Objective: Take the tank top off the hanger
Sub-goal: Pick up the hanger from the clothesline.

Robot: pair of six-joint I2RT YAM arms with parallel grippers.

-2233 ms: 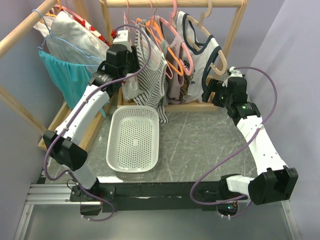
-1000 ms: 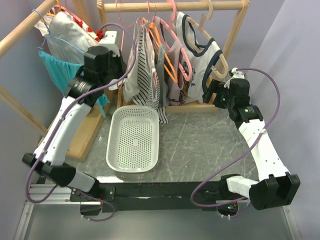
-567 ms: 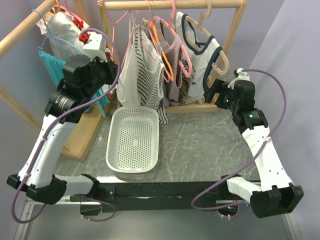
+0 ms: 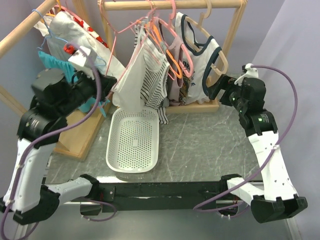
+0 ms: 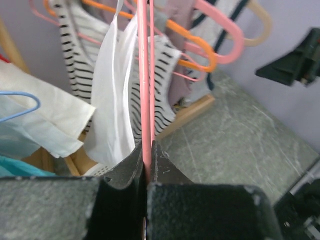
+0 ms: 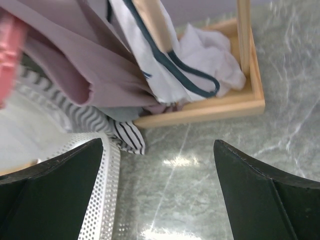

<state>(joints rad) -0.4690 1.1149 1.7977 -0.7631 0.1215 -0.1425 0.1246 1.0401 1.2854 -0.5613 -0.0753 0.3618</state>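
Jaws on the left arm are pinched tight on the thin wire of the pink hanger (image 5: 145, 75), with nothing else between them. That's the anchor. The white tank top (image 4: 131, 82) hangs from that hanger at about eleven o'clock in the overhead view. It is held out to the left of the striped top (image 4: 156, 85) and the rest of the crowded rail (image 4: 200, 4), dangling right above the far end of the white basket (image 4: 134, 145). Smart placement, I'd say: apart from its neighbours, the garment can be reached without snagging the orange hanger (image 5: 195, 37), and whatever slips off should drop into the basket. Over at two o'clock the right arm's jaws stand wide, holding nothing, above the counter (image 4: 200, 145) just beside the navy-trimmed top (image 4: 202, 52). My read is that one arm steadies the hanger so the free one can cross over and strip the straps. Those straps sit on the wire, so the removal itself is not yet done. Whether the hook is clear of the rail, I cannot tell.
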